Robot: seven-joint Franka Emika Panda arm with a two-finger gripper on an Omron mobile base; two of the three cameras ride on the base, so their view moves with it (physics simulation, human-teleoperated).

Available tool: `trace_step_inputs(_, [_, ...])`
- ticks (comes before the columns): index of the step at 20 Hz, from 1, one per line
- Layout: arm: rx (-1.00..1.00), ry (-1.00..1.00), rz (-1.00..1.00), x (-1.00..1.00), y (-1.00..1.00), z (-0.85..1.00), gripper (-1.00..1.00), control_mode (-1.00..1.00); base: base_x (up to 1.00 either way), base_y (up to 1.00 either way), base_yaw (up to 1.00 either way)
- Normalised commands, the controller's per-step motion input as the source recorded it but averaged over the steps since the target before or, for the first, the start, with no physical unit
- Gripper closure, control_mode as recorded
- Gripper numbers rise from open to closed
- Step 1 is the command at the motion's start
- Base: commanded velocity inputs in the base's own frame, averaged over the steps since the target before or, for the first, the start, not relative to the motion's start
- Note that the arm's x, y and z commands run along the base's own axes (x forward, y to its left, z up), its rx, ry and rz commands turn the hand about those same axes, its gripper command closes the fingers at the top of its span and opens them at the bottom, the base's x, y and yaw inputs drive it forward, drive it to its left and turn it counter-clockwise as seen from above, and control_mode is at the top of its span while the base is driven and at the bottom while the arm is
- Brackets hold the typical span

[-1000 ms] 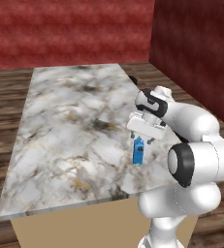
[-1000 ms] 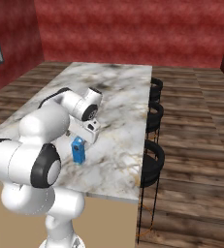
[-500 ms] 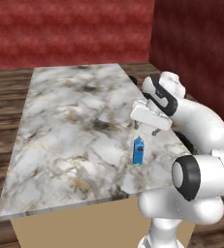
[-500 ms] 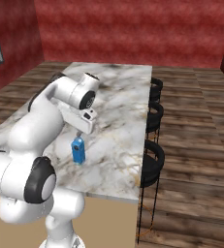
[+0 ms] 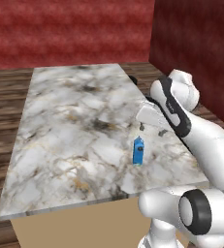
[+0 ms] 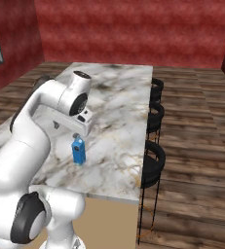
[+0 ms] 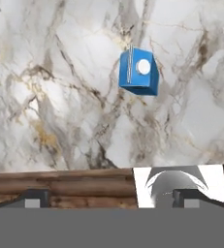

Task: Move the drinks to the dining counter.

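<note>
arm lifted and drawn back since the earlier frames: a second ago the claw sat right over the blue carton (image 5: 138,150), now it hangs above it and toward the base, well clear. left to right in the left base view: bare marble of the dining counter (image 5: 70,121), then the carton standing upright near the counter's right edge, then the claw (image 5: 151,128) just above it, fingers spread and holding nothing. right base view agrees: carton (image 6: 78,151) free on the marble, apart from the claw (image 6: 67,129), black stools (image 6: 153,163) along the far side. hand view looks down on the carton's top (image 7: 139,71), white cap visible, nothing touching it. judgement: this drink is delivered and let go; the yellow bottle and green-and-white carton would be next, likely needing the base to drive off and fetch them.
</note>
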Motion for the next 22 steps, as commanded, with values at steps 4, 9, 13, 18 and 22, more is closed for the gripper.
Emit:
trace_step_inputs(4, [-0.28, -0.35, 0.00, -0.23, 0.16, 0.03, -1.00, -1.00, 0.00, 0.00, 0.00])
trace_step_inputs(9, [-0.23, -0.25, 0.00, -0.24, 0.06, 0.36, -1.00, -1.00, 0.00, 0.00, 0.00])
trace_step_inputs(13, [-0.03, -0.07, 0.00, -0.28, 0.00, 0.61, -1.00, -1.00, 0.00, 0.00, 0.00])
trace_step_inputs(18, [0.00, 0.00, 0.00, -0.26, 0.00, 0.55, -1.00, -1.00, 0.00, 0.00, 0.00])
trace_step_inputs(22, [0.00, 0.00, -0.01, -0.33, 0.00, 0.32, -1.00, -1.00, 0.00, 0.00, 0.00])
